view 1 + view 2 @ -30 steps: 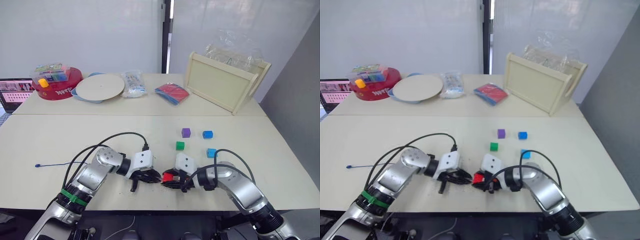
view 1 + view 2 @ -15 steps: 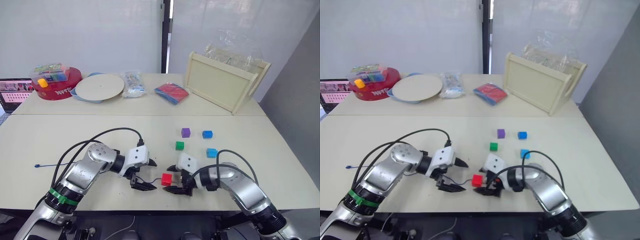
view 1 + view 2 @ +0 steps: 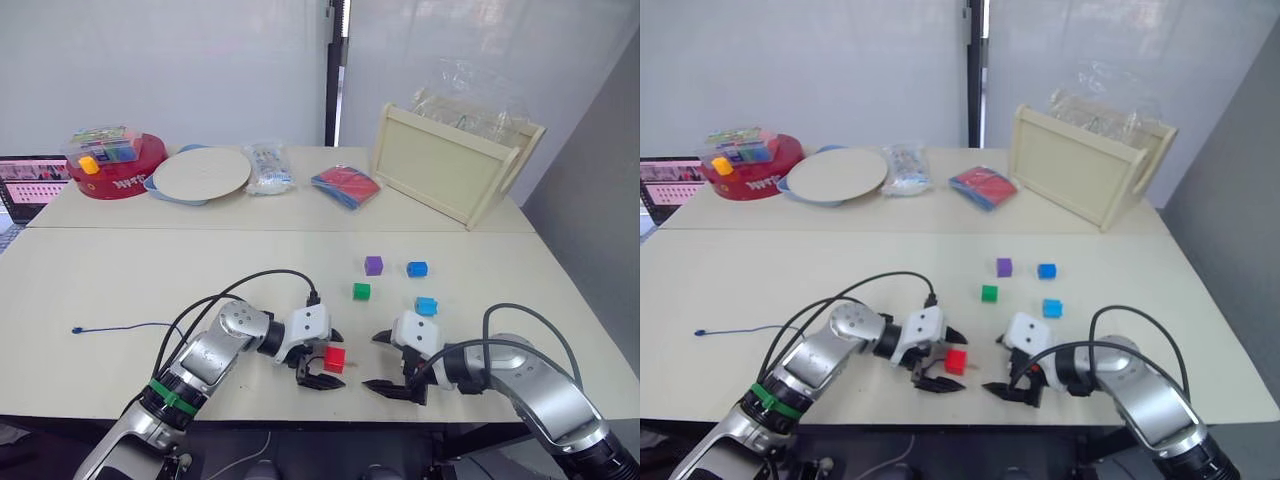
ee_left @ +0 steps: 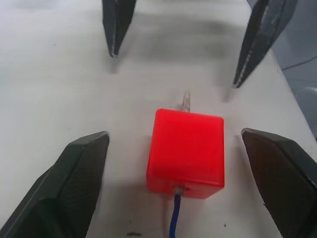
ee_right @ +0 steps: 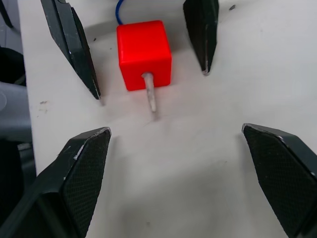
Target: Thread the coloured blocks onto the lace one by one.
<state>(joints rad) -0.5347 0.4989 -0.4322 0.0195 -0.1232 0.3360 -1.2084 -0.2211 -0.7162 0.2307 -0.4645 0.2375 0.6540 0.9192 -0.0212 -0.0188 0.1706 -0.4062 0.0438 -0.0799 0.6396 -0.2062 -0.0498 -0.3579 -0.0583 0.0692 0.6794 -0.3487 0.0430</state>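
1. Pale bench (image 3: 120, 270) surface fills the foreground, with a second bench butted behind it and a white wall beyond.
2. At 6 o'clock, nearest the robot: left claw (image 3: 322, 360) spread wide, its fingers either side of the red block (image 3: 335, 358); right claw (image 3: 392, 365) also spread wide and empty, just beside, at 3 o'clock of the block.
3. Red block is threaded: the lace (image 4: 173, 222) enters one face and its pale tip (image 5: 149, 92) pokes out of the opposite face.
4. Judged next: right claw should close on the pale tip and draw it clear while the left steadies the block, keeping the cord slack.
5. Compared with half a second ago, the left claw has come forward to straddle the block and the right has backed away.
6. Farther, towards 1 o'clock: green block (image 3: 361, 291), blue block (image 3: 426, 305), purple block (image 3: 373, 265), second blue block (image 3: 417, 269), all loose.
7. Lace's knotted end (image 3: 75, 330) lies far off at 9 o'clock.
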